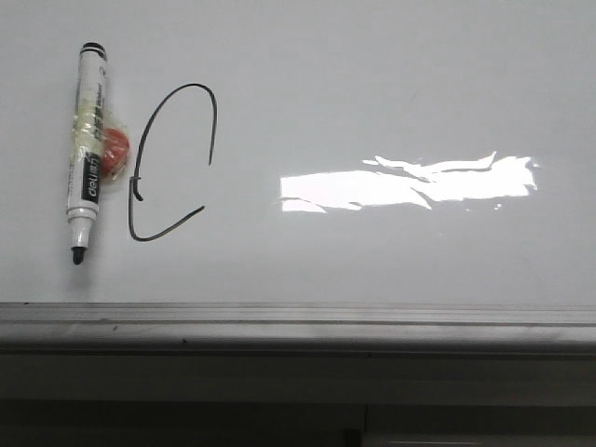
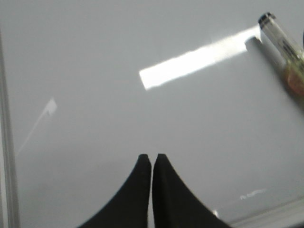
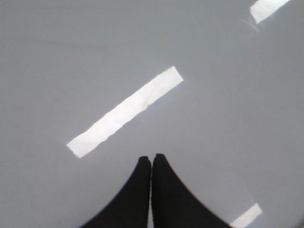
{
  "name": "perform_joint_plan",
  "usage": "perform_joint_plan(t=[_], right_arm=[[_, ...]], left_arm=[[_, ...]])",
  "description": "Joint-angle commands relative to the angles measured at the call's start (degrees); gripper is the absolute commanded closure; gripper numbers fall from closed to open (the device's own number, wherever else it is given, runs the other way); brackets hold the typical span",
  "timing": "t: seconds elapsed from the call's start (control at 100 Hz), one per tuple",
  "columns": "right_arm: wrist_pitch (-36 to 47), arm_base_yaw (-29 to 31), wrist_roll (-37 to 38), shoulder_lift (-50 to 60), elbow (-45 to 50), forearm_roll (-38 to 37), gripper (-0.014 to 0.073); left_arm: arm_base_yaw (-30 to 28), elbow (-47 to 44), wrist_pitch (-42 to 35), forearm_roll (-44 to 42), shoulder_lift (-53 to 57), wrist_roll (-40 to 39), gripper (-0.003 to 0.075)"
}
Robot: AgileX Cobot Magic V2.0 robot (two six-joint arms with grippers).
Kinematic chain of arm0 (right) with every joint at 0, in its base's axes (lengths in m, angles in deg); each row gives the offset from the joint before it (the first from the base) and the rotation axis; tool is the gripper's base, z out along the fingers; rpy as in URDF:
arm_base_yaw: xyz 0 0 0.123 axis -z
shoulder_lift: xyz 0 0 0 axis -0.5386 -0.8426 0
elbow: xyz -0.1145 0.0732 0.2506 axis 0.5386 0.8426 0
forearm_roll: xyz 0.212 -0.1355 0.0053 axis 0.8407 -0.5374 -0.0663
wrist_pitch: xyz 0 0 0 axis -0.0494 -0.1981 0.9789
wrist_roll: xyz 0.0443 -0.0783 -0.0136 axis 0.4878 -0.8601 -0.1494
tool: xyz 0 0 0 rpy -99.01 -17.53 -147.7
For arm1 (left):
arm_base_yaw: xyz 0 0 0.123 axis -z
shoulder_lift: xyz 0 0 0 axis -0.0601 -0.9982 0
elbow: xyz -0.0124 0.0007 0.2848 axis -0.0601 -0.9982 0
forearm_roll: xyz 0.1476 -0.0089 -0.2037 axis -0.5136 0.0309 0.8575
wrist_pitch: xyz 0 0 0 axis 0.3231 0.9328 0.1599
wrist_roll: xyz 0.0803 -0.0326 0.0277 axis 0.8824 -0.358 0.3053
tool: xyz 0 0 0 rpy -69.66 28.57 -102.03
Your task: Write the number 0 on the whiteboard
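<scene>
Glossy whiteboard (image 1: 391,84) with unclosed number 0 (image 1: 168,163) beside marker (image 1: 88,149); left tool (image 2: 152,157) and right tool (image 3: 151,158) pressed together, empty.

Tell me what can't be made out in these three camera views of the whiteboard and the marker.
- Marker label print: too small and blurred in the front view.
- Marker's tip end: cut off by the picture's edge in the left wrist view.
- Number 0: outside both wrist views.
- Both arms: out of the front view; only the left gripper and right gripper fingertips show.
- Whiteboard: its edges beyond the bottom rail are cropped.
</scene>
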Motion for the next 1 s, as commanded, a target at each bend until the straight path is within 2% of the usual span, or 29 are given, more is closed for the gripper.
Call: perform_joint_plan(t=[0.0,0.12,0.21,0.42,0.51,0.99], right_arm=[[0.5,0.4,-0.3,-0.7,-1.5,-3.4,0.0643],[0.5,0.4,-0.3,-0.7,-1.5,-3.4,0.0643],[0.5,0.4,-0.3,-0.7,-1.5,-3.4,0.0643],[0.6,0.4,-0.3,-0.7,-1.5,-3.4,0.0643],[0.5,0.4,-0.3,-0.7,-1.5,-3.4,0.0643],[0.5,0.4,-0.3,-0.7,-1.5,-3.4,0.0643]], left_arm=[[-4.1,-1.3,-11.3,4.1,0.6,-1.1,0.074],[-11.0,-5.3,-18.2,9.6,1.6,-1.1,0.074],[-14.7,-8.3,-20.2,10.7,3.5,-1.1,0.074],[-16.4,-8.2,-7.7,10.4,4.4,2.3,0.074],[-16.3,-8.2,1.8,10.6,4.4,2.3,0.074],[-16.3,-8.2,0.7,12.6,4.4,2.3,0.074]])
